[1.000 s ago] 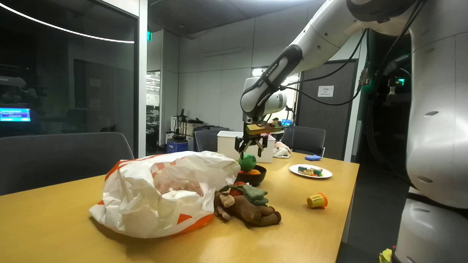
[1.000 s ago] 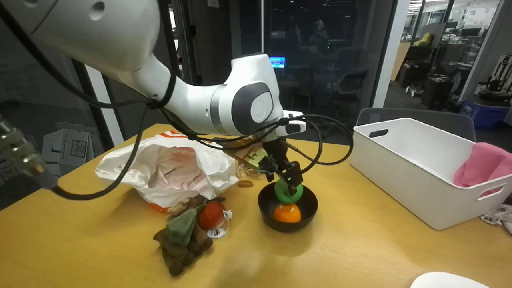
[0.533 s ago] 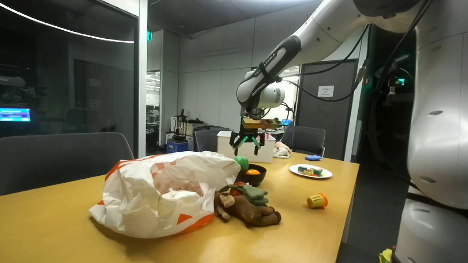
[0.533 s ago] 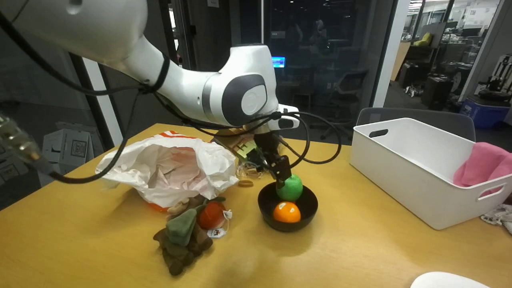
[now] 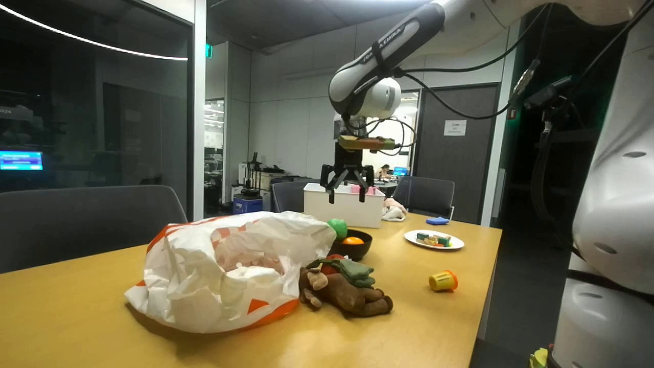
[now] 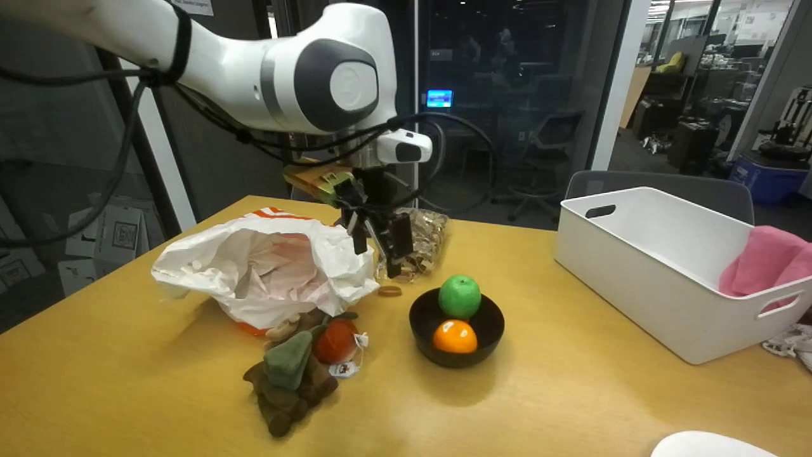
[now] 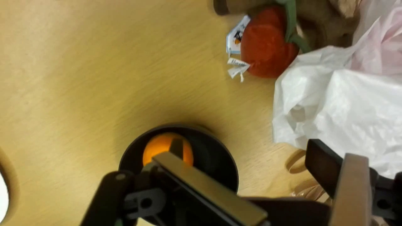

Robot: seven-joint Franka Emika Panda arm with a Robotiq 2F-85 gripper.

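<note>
Note the round, bright-green fruit resting beside the orange in the black bowl. Your gripper hangs higher, clear of the bowl, jaws wide apart and empty.

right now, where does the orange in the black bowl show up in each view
In an exterior view: orange, just right of center, below the middle.
In an exterior view: orange, just right of center, lower third.
Wrist view: orange, left of center, below the middle, partly hidden by the gripper.
Shared landmark: the black bowl around it.
</note>
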